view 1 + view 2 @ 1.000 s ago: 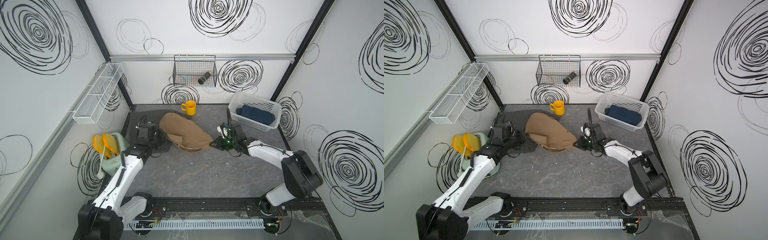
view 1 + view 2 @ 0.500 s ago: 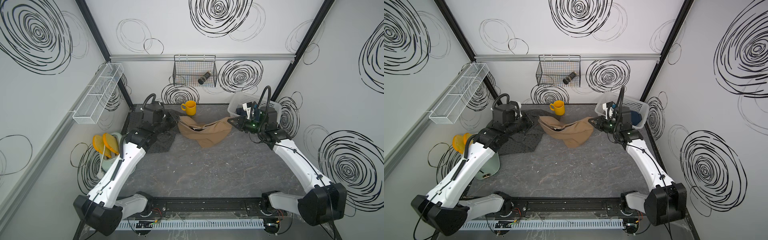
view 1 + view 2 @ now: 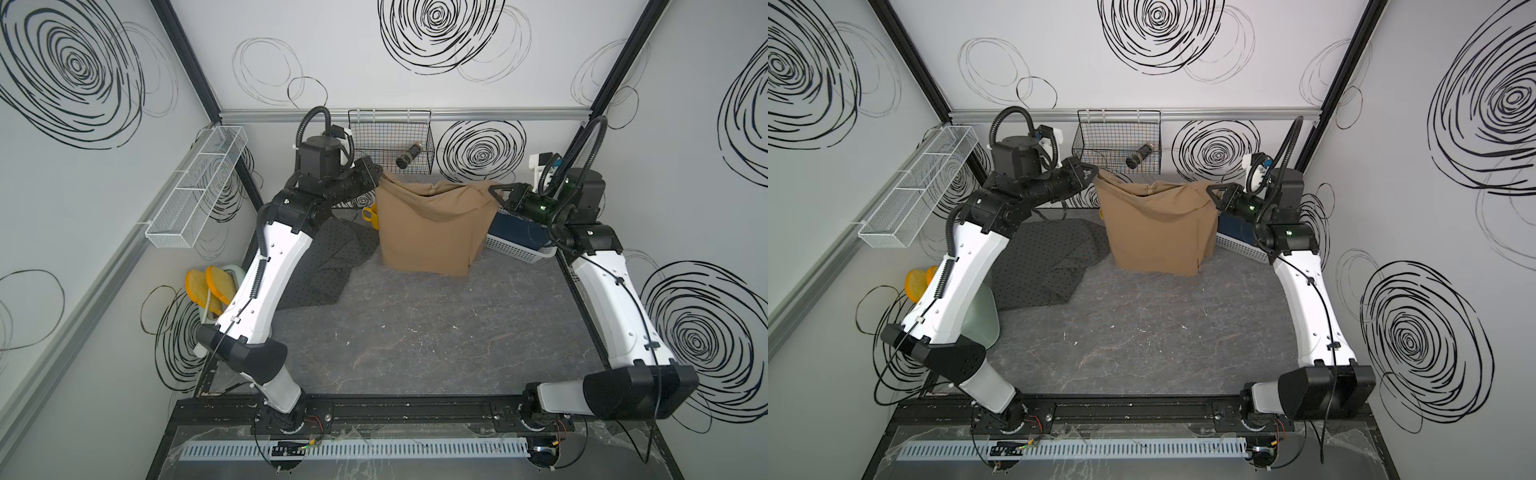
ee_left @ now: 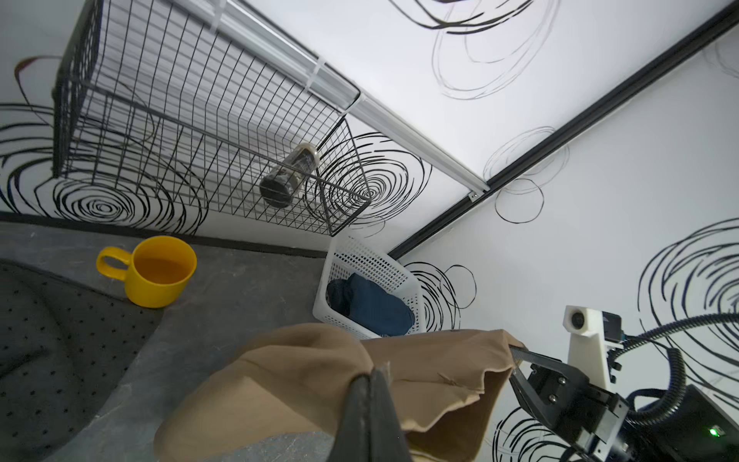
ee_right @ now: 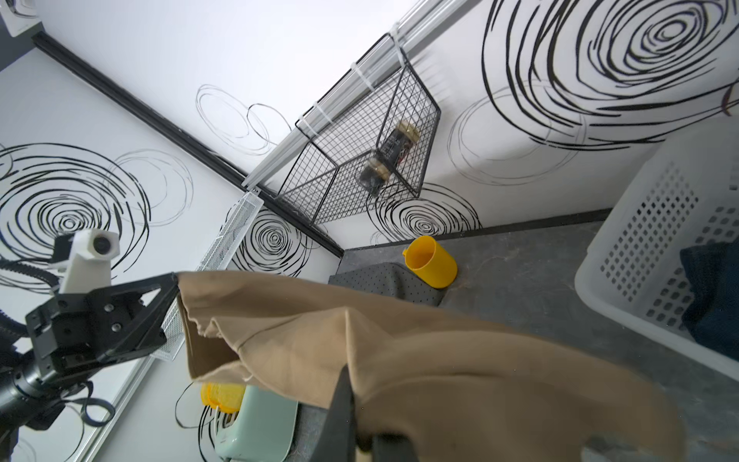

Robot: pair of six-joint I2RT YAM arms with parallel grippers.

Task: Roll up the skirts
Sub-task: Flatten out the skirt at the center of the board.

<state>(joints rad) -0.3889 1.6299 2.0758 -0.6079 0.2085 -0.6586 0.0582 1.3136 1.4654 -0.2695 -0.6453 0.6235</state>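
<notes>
Desk front: the desk (image 3: 415, 340) is bare grey here, and looks like the best place to lay a skirt flat.
Dotted skirt: the dotted skirt (image 3: 324, 266) lies crumpled along the left edge, partly under the left arm, and is not yet rolled.
Tan skirt: the tan skirt (image 3: 428, 232) hangs over the far middle of the desk, held up by its two top corners. Its top edge sags between them. The hem may be brushing the desk; the top views do not settle it.
Left gripper: the left gripper (image 3: 372, 172) has its jaws pinched shut on the skirt's left top corner.
Right gripper: the right gripper (image 3: 494, 193) has its jaws clamped on the right top corner.
Mug: the mug (image 4: 160, 276) stands near the far edge, behind the tan skirt and just beside the dotted one.
Denim skirt: the denim skirt (image 4: 372, 304) is bundled in the basket (image 3: 519, 251) at the far right corner.
Step in hand: probably spreading the tan skirt before rolling it.
To do it well: hold both pinches, draw the corners apart until the sag goes, and keep them level. Bring the skirt toward the front edge and lower it hem first, clear of the dotted skirt and the mug.
</notes>
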